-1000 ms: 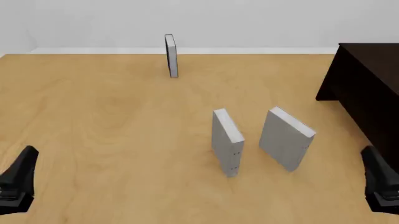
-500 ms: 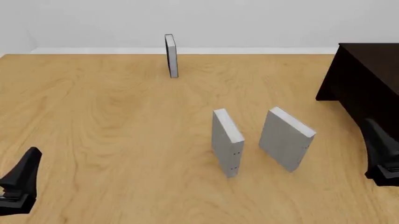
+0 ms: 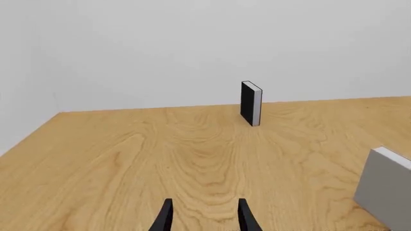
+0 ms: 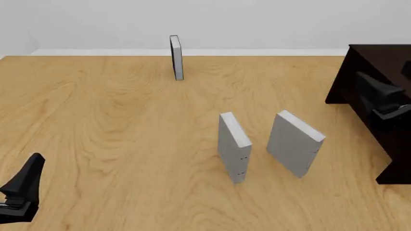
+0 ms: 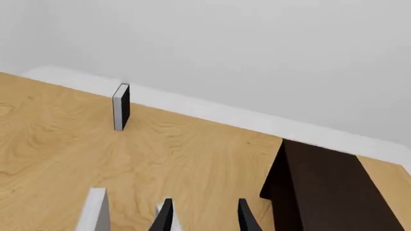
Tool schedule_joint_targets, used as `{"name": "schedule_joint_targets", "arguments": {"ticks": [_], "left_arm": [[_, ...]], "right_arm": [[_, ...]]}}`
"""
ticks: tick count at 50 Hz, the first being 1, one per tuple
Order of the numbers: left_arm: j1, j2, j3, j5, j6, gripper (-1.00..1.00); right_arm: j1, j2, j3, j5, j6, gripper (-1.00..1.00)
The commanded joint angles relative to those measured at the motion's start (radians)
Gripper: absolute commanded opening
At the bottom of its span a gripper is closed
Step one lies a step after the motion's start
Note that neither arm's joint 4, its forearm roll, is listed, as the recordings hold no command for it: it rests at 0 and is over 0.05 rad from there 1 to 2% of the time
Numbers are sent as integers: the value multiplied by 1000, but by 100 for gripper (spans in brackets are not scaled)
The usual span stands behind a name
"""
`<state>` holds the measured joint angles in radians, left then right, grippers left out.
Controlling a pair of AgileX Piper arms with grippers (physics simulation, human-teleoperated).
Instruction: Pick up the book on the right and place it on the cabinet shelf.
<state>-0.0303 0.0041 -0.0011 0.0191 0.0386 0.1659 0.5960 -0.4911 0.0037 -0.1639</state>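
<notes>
right end effector (image 4: 380,98): you've swung it up from the near edge, now high in front of the cabinet (image 4: 378,72); fingers spread, empty.
book (image 4: 294,142): upright on the table (image 4: 115,125), right of the dotted book (image 4: 234,146), untouched.
left end effector (image 4: 22,187): parked, spread.
meaning: approach only.

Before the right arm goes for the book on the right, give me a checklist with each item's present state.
1. Right pincer open, nothing held: ok.
2. The book upright on the table, not yet touched: ok.
3. Gap between it and the dotted book beside it: ok, they stand apart.
4. Right pincer lined up over the book: not ok, it hangs in front of the cabinet, off to the book's right.
5. Cabinet shelf free: cannot tell, its inside is not shown.
6. Left pincer out of the way: ok, low at the near left, open.
</notes>
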Motion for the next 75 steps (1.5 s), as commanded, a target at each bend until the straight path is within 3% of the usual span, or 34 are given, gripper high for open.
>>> {"name": "schedule_joint_targets", "arguments": {"ticks": [1,26,28,35,37,40,46,66,73,75], "left_arm": [[-1,-3,0,2,13,100],[-10,-2,1,13,14,100],[-8,-2,1,13,15,100],[-7,-3,1,12,18,100],[-7,-3,1,12,17,100],[-10,-3,1,13,24,100],[-13,-3,1,15,27,100],[-19,-2,1,18,23,100],[-43,-2,1,24,65,100],[-41,-3,1,25,60,100]], "right_arm": [[53,150,-178,97,-25,100],[98,324,-394,337,-69,100],[102,341,-405,358,-101,100],[112,380,-464,423,-117,100],[104,392,-474,430,-148,100],[113,405,-491,446,-137,100],[132,441,-509,484,-170,100],[145,560,-555,557,-195,100],[157,600,-573,566,-153,100],[151,611,-569,564,-178,100]]}}
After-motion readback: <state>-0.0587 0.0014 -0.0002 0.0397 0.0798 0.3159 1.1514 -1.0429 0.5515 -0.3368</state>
